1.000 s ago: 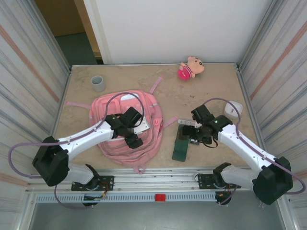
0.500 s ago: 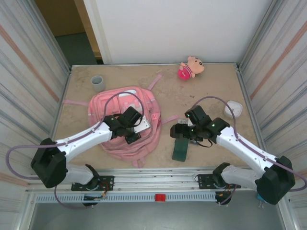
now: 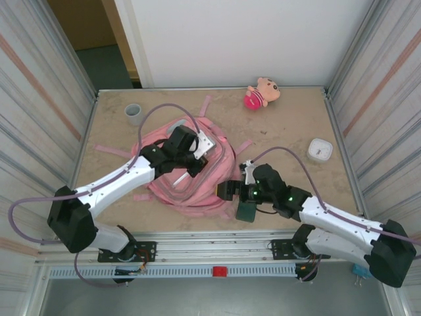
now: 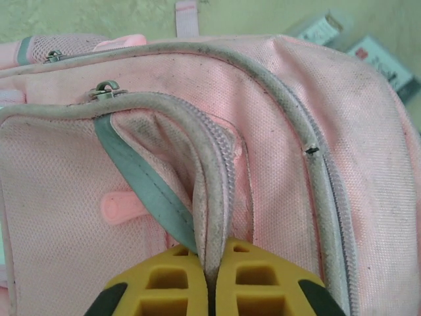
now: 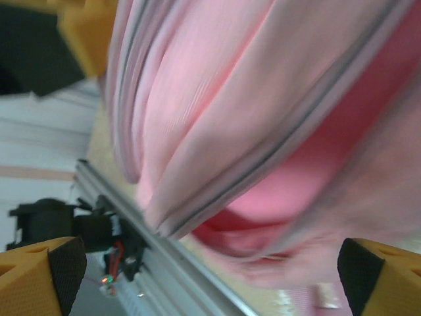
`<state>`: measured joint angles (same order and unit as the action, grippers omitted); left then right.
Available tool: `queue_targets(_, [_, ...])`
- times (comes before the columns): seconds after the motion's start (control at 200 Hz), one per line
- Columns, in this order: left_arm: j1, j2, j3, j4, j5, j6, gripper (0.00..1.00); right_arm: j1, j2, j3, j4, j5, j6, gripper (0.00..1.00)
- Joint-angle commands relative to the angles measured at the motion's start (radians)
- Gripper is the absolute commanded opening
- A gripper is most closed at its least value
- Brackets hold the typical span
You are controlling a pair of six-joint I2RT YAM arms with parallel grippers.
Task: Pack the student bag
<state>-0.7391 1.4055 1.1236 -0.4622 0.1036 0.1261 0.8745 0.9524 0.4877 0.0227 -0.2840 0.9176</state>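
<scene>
The student bag, a large soft pink backpack, lies at the table's centre-left, its front edge pulled up and bunched. My left gripper is over its far side. In the left wrist view the yellow fingers of that gripper are shut on the white-trimmed zipper rim of the bag. My right gripper sits at the bag's right edge. It stands wide open, with the bag's gaping pink opening between and beyond its fingertips.
A pink plush doll lies at the back. A grey roll stands at the back left, a white box at the right. A dark green item lies under the right wrist. Small boxes lie beyond the bag.
The left gripper has shut on the bag's zipper rim and pulled it up and toward the back. The right arm has swung left and nearer, up to the bag's opening.
</scene>
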Motion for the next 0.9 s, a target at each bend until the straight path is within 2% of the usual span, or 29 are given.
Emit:
queue_targets(0.0, [0.020, -0.001, 0.062, 0.095, 0.046, -0.073, 0.00, 0.038, 0.072, -0.010, 0.241, -0.001, 0.093, 0.99])
queue_targets(0.13, [0.042, -0.023, 0.051, 0.123, 0.082, -0.123, 0.00, 0.061, 0.194, 0.008, 0.371, 0.025, 0.127, 1.00])
queue_targets(0.21, [0.052, -0.039, 0.044, 0.134, 0.092, -0.140, 0.00, 0.074, 0.262, 0.019, 0.448, 0.044, 0.130, 0.92])
queue_targets(0.396, [0.076, -0.063, 0.044, 0.142, 0.117, -0.173, 0.02, 0.077, 0.338, 0.049, 0.558, 0.114, 0.114, 0.43])
queue_targets(0.471, [0.091, -0.086, 0.031, 0.119, 0.091, -0.186, 0.14, 0.069, 0.315, 0.080, 0.534, 0.118, 0.074, 0.25])
queue_targets(0.546, [0.116, -0.135, -0.006, 0.099, 0.066, -0.210, 0.34, 0.040, 0.279, 0.137, 0.445, 0.108, 0.029, 0.14])
queue_targets(0.606, [0.143, -0.198, -0.057, 0.092, 0.057, -0.237, 0.46, 0.004, 0.259, 0.181, 0.381, 0.078, 0.000, 0.11])
queue_targets(0.681, [0.165, -0.296, -0.127, 0.075, 0.026, -0.266, 0.54, -0.058, 0.251, 0.237, 0.328, 0.004, -0.014, 0.08])
queue_targets(0.787, [0.175, -0.445, -0.220, 0.052, -0.058, -0.303, 0.60, -0.137, 0.263, 0.303, 0.303, -0.103, -0.012, 0.05])
queue_targets(0.892, [0.178, -0.582, -0.327, 0.057, -0.150, -0.355, 0.61, -0.190, 0.287, 0.388, 0.260, -0.180, -0.019, 0.04])
